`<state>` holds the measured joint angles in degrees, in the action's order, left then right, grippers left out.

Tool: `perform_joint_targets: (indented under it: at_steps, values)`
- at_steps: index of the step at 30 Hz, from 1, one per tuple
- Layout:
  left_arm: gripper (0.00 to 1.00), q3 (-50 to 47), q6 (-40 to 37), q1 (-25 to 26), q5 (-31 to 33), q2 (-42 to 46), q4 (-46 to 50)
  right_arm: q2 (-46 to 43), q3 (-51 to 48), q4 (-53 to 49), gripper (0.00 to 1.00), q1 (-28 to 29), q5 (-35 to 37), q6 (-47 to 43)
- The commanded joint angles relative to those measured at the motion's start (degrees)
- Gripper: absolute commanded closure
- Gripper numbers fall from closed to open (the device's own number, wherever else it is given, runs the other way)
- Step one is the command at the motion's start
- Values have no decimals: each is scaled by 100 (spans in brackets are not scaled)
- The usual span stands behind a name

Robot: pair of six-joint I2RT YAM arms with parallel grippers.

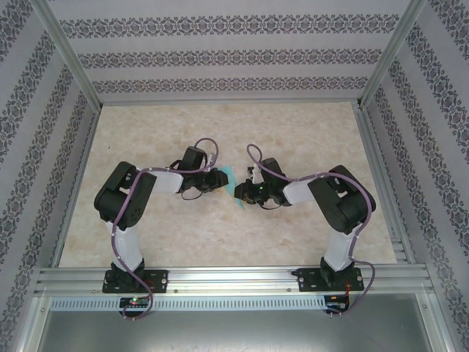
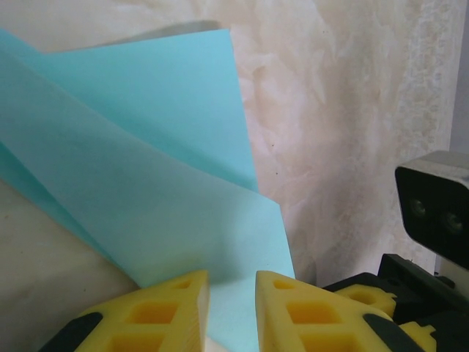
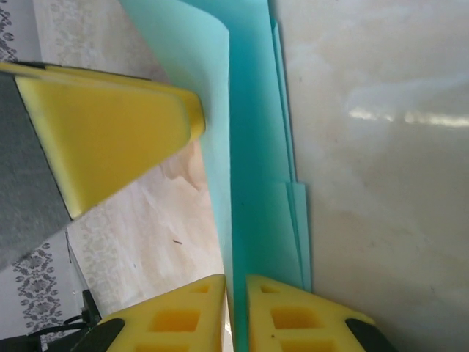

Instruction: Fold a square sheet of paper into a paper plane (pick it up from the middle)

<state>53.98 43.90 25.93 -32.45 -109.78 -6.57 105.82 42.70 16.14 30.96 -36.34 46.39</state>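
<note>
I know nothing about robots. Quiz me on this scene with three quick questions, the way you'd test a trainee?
1. True or false: the paper is folded into more than one layer.
2. What colour are the fingers of the right gripper?
3. Where is the paper? A) between the left gripper and the right gripper B) on a shelf C) inside a box

Key: 1 true; 2 yellow; 3 A.
</note>
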Motion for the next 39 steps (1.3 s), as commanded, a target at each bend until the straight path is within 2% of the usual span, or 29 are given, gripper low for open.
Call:
perform_joint_targets:
  at_steps: [1,4,8,16,26,32,39]
  values:
    - [75,17,-191,2,570,-313,538,-73,-139,-425,87,-37,89,-225]
    - [75,56,-180,0,585,-330,577,54,-133,-453,92,-37,88,-236]
    - [75,119,-206,8,629,-343,688,188,-106,-653,92,-20,133,-295]
    - [75,165,-191,5,728,-378,819,-319,-206,-1028,87,-11,193,-445]
    - [75,192,-206,9,761,-414,872,-150,-313,-1331,92,28,323,-541]
    - [75,205,-204,5,761,-428,915,-564,-268,-1734,86,164,516,-666]
    - [75,216,-218,3,765,-439,935,-374,-385,-1815,91,139,722,-620]
